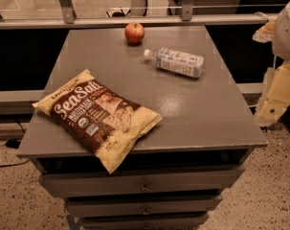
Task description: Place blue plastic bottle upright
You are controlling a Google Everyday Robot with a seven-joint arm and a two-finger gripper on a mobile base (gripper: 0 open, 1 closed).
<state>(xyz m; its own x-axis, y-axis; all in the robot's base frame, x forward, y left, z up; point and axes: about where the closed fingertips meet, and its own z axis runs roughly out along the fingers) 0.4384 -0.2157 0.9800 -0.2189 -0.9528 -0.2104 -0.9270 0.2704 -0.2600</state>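
The gripper (pixel 273 98) is cut off at the right edge, but it is open; the blue plastic bottle (pixel 175 62) lies flat.

Pale arm (pixel 287 28) at the far right edge, gripper (pixel 271 104) low beneath it

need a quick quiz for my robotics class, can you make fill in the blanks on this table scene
1. The bottle lies on its ____.
2. The apple beyond the bottle's cap is ____ in colour.
3. One corner of the bag hangs over the table's ____ edge.
4. The gripper sits at the picture's ____ edge, apart from the bottle.

Missing words: side; red; front; right
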